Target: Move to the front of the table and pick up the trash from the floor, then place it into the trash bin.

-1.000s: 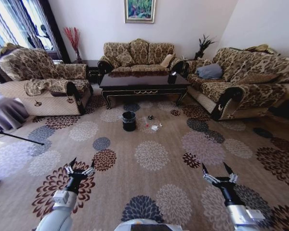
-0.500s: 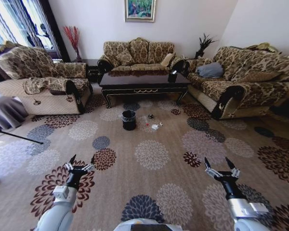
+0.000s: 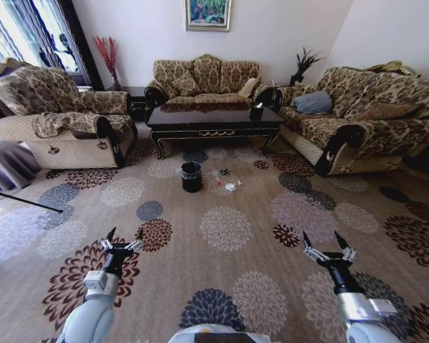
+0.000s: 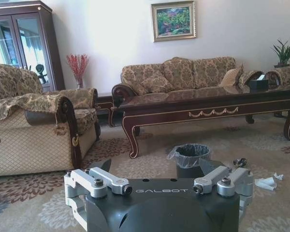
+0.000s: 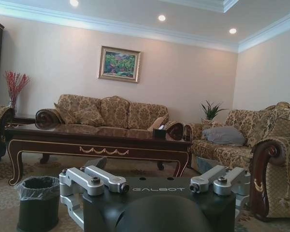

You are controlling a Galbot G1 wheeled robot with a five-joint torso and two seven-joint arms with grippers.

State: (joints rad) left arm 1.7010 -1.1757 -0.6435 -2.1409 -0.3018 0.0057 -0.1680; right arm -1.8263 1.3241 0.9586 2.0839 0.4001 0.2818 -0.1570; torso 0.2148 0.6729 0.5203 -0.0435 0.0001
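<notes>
Between table (image 3: 213,118) and spread-fingered grippers (image 3: 121,244) (image 3: 329,251): trash bin (image 3: 191,176), trash (image 3: 230,186), open floor (image 3: 222,229).

The head camera looks forward and down across the floor (image 3: 222,236) from well back. Both wrist cameras sit low, facing the table (image 4: 208,104) and bin (image 5: 37,203), shared by all.

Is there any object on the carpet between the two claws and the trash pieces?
Nothing visible: bare beige flower-patterned carpet lies between the open left claw, the open right claw and the small white and red trash pieces.
</notes>
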